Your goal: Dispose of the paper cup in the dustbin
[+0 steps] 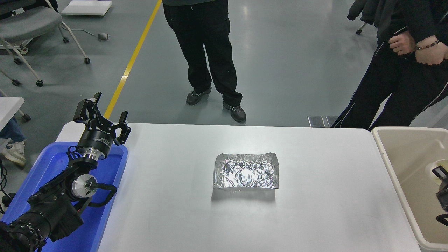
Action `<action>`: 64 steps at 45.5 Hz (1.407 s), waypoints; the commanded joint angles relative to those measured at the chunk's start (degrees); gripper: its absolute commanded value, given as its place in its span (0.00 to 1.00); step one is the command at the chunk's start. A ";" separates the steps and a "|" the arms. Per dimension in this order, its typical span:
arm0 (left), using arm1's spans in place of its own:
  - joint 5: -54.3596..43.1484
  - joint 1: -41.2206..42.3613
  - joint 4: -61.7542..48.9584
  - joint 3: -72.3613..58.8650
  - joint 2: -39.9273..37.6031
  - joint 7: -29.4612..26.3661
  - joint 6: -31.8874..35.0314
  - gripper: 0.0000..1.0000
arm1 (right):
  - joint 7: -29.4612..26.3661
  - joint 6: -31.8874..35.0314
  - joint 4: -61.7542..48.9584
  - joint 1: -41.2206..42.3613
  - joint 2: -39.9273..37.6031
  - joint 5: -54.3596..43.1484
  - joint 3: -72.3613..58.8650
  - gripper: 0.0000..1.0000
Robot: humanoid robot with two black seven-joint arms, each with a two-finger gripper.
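Observation:
The paper cup [431,170] is a cream-white round shape inside the beige dustbin [392,164] at the table's right end, cut off by the picture's right edge. My right gripper [442,192] comes in at the right edge over the dustbin, right at the cup. Only a few black parts of it show, and one overlaps the cup. I cannot tell whether it holds the cup. My left gripper [102,115] is parked at the lower left above a blue tub, open and empty.
A crinkled silver foil tray [246,170] sits in the middle of the white table [315,210]. The blue tub [52,164] stands at the table's left end under my left arm. Two people stand beyond the far edge, one at centre [206,52], one at right [402,80].

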 commanded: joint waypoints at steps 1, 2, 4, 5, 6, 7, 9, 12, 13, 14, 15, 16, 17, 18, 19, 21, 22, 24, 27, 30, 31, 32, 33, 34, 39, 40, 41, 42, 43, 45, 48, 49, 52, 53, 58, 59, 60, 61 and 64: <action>0.00 0.00 -0.01 0.00 0.00 0.00 0.00 1.00 | -0.05 -0.34 -0.05 -0.83 0.70 0.08 0.47 0.00; 0.00 0.00 -0.01 0.00 0.00 0.00 0.00 1.00 | 0.04 -0.34 -0.05 -0.83 0.70 0.08 0.47 0.00; 0.00 0.00 -0.01 0.00 0.00 0.00 0.00 1.00 | 0.04 -0.34 -0.05 -0.83 0.70 0.08 0.47 0.00; 0.00 0.00 -0.01 0.00 0.00 0.00 0.00 1.00 | 0.04 -0.42 -0.05 -0.83 0.70 0.08 0.47 0.00; 0.00 0.00 -0.01 0.00 0.00 0.00 0.00 1.00 | 0.04 -0.51 -0.05 -0.83 0.70 0.08 0.47 0.00; 0.00 0.00 -0.01 0.00 0.00 0.00 0.00 1.00 | 0.04 -0.86 -0.05 -0.74 0.70 0.08 0.47 0.00; 0.00 0.00 0.08 0.00 0.00 0.00 0.00 1.00 | 0.13 -1.74 -0.05 -0.83 0.70 0.08 0.47 0.10; 0.00 0.00 -0.01 0.00 0.00 0.00 0.00 1.00 | 0.13 -3.84 0.04 -0.74 0.62 0.08 0.47 0.49; 0.00 0.00 -0.01 0.00 0.00 0.00 0.00 1.00 | 0.13 -4.46 0.04 -0.74 0.62 0.08 0.47 0.60; 0.00 0.00 -0.01 0.00 0.00 0.00 0.00 1.00 | 0.13 -5.08 0.13 -0.65 0.62 0.08 0.47 0.69; 0.00 0.00 -0.01 0.00 0.00 0.00 0.00 1.00 | 0.13 -5.52 0.13 -0.48 0.62 0.08 0.47 0.75; 0.00 0.00 -0.01 0.00 0.00 0.00 0.00 1.00 | 0.13 -5.78 0.13 -0.39 0.62 0.08 0.47 0.80; 0.00 0.00 -0.01 0.00 0.00 0.00 0.00 1.00 | 0.22 -5.96 0.13 -0.30 0.62 0.08 0.47 0.83; 0.00 0.00 -0.01 0.00 0.00 0.00 0.00 1.00 | 0.22 -6.05 0.13 -0.21 0.62 0.08 0.47 0.86; 0.00 0.00 -0.01 0.00 0.00 0.00 0.00 1.00 | 0.22 -6.14 0.13 -0.13 0.53 0.08 0.47 0.89; 0.00 0.00 -0.01 0.00 0.00 0.00 0.00 1.00 | 0.22 -6.22 0.13 0.05 0.44 0.08 0.55 0.94; 0.00 0.00 -0.01 0.00 0.00 0.00 0.00 1.00 | 0.30 -6.31 0.22 0.14 0.35 0.08 0.55 0.96; 0.00 0.00 -0.01 0.00 0.00 0.00 0.00 1.00 | 0.39 -6.31 0.39 0.75 0.35 0.08 0.55 0.96; 0.00 0.00 -0.01 0.00 0.00 0.00 0.00 1.00 | 0.39 -6.31 0.66 1.80 0.35 0.08 0.55 0.97; 0.00 0.00 -0.01 0.00 0.00 0.00 0.00 1.00 | 0.39 -6.23 0.75 3.03 0.26 0.08 0.64 0.97; 0.00 0.00 -0.01 0.00 0.00 0.00 0.00 1.00 | 0.39 -6.05 0.75 3.47 0.26 0.08 0.73 0.98; 0.00 0.00 -0.01 0.00 0.00 0.00 0.00 1.00 | 0.30 -5.70 0.83 4.00 0.26 0.08 0.90 0.99; 0.00 0.00 0.08 0.00 0.00 0.00 0.00 1.00 | 0.30 -5.52 0.92 4.70 0.26 0.08 1.08 0.99; 0.00 0.00 -0.01 0.00 0.00 0.00 0.00 1.00 | 0.30 -5.52 1.01 5.49 0.18 0.08 1.17 0.99; 0.00 0.00 -0.01 0.00 0.00 0.00 0.00 1.00 | 0.30 -5.43 2.15 9.18 -1.49 0.16 3.36 0.99; 0.00 0.00 -0.01 0.00 0.00 0.00 0.00 1.00 | 0.30 -5.43 2.67 9.80 -2.10 0.16 3.97 0.99; 0.00 0.00 -0.01 0.00 0.00 0.00 0.00 1.00 | 0.30 -5.43 3.29 10.42 -2.54 0.16 4.76 0.99; 0.00 0.00 0.08 0.00 0.00 0.00 0.00 1.00 | 0.30 -5.43 3.90 11.03 -2.98 0.16 5.56 0.99; 0.00 0.00 -0.01 0.00 0.00 0.00 0.00 1.00 | 0.48 -5.52 4.69 11.82 -3.42 0.16 6.43 0.99; 0.00 0.00 -0.01 0.00 0.00 0.00 0.00 1.00 | 0.65 -5.61 6.54 13.31 -4.21 0.16 8.45 0.99; 0.00 0.00 -0.01 0.00 0.00 0.00 0.00 1.00 | 0.74 -5.70 9.26 15.34 -5.53 0.16 11.70 0.99; 0.00 0.00 0.08 0.00 0.00 0.00 0.00 1.00 | 0.74 -5.70 10.31 16.04 -6.15 0.16 12.93 0.99; 0.00 0.00 -0.01 0.00 0.00 0.00 0.00 1.00 | 0.74 -5.78 13.30 18.50 -7.90 0.16 16.80 0.99; 0.00 0.00 -0.01 0.00 0.00 0.00 0.00 1.00 | 0.74 -5.70 14.36 19.29 -8.52 0.16 18.03 0.99; 0.00 0.00 -0.01 0.00 0.00 0.00 0.00 1.00 | 0.74 -5.61 21.82 22.81 -12.47 0.16 23.66 0.99; 0.00 0.00 0.08 0.00 0.00 0.00 0.00 1.00 | 0.74 -5.61 23.49 23.60 -13.35 0.16 24.71 0.99; 0.00 0.00 -0.01 0.00 0.00 0.00 0.00 1.00 | 0.74 -5.61 25.07 24.30 -14.23 0.16 25.85 0.99; 0.00 0.00 0.08 0.00 0.00 0.00 0.00 1.00 | 0.74 -5.70 26.48 24.83 -14.85 0.16 27.08 0.99; 0.00 0.00 -0.01 0.00 0.00 0.00 0.00 1.00 | 0.74 -5.70 30.61 25.62 -16.34 0.16 31.82 0.99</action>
